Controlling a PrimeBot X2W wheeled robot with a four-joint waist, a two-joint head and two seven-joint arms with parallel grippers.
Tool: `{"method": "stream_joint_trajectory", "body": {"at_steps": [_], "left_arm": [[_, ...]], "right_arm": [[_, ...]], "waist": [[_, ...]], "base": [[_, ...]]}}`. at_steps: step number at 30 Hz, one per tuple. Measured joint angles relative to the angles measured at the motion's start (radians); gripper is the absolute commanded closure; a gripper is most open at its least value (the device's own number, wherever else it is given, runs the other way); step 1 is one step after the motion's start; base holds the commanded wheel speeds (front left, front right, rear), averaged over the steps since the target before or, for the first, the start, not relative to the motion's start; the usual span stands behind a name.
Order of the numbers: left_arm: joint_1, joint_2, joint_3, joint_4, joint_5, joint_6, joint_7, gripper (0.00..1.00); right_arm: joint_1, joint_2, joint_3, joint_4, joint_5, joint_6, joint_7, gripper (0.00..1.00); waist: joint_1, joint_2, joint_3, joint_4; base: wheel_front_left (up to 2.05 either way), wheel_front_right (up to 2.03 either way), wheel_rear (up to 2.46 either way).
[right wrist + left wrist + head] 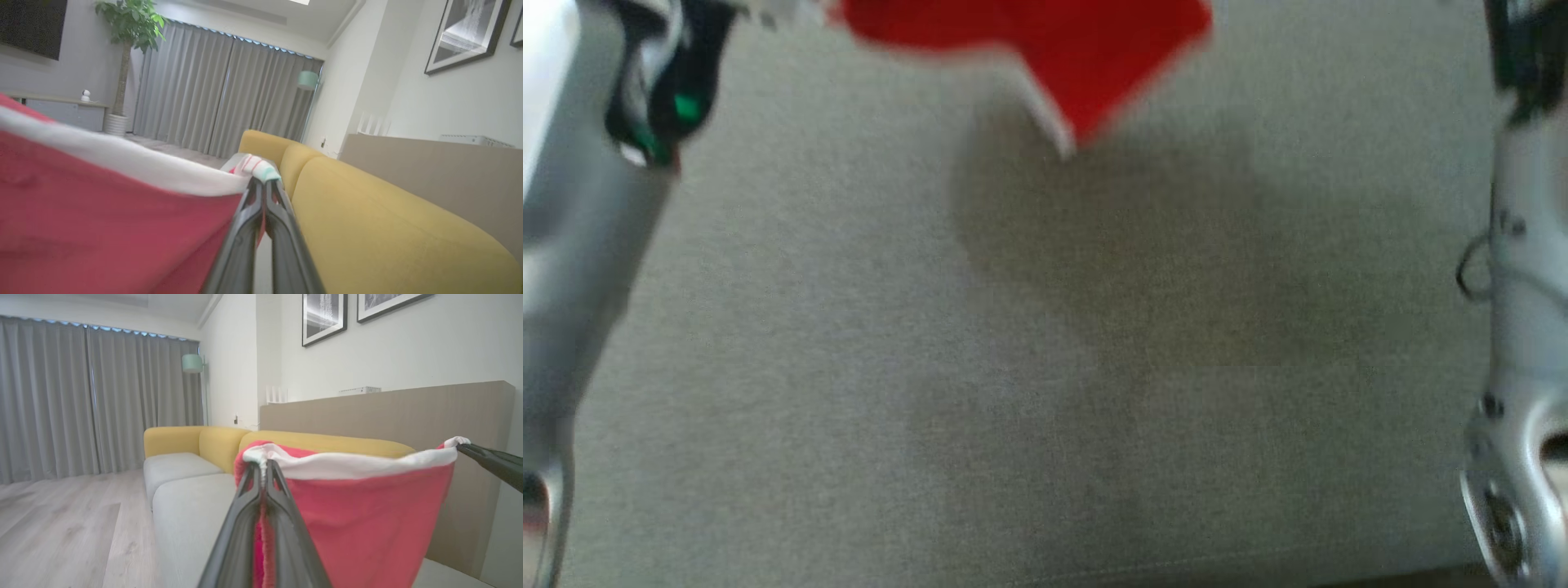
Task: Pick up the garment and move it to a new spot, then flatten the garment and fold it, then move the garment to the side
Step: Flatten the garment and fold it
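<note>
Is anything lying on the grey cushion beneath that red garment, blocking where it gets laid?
Nothing visible: the red garment hangs between the left claw and right claw above a bare grey cushion.

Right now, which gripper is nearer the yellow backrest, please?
Right: the right gripper pinches the garment just beside the backrest; the left gripper holds the other end, farther out.
</note>
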Motion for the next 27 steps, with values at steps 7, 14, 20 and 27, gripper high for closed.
{"method": "stream_joint_trajectory", "body": {"at_steps": [7, 14, 20, 27], "left_arm": [[-0.175, -0.043, 0.015, 0.140, 0.054, -0.049, -0.137, 1.00], [-0.136, -0.066, 0.028, 0.188, 0.024, -0.076, -0.191, 1.00], [0.084, -0.061, -0.035, 0.146, 0.036, -0.083, -0.260, 1.00], [0.362, -0.053, -0.094, -0.020, 0.077, -0.032, -0.320, 1.00]], "right_arm": [[-0.187, 0.048, -0.027, 0.126, -0.086, 0.000, -0.138, 1.00], [-0.136, 0.055, 0.028, 0.156, -0.069, 0.000, -0.215, 1.00], [0.088, 0.058, 0.067, 0.154, -0.006, 0.000, -0.252, 1.00], [0.400, 0.061, 0.031, 0.033, 0.047, 0.000, -0.261, 1.00]], "waist": [[-0.0003, 0.0000, 0.117, -0.026], [-0.0002, 0.0000, 0.228, -0.038], [-0.0002, 0.0000, 0.249, -0.043], [-0.0008, 0.0000, 0.215, -0.041]], "base": [[0.00, 0.00, 0.00], [0.00, 0.00, 0.00], [0.00, 0.00, 0.00], [0.00, 0.00, 0.00]]}}
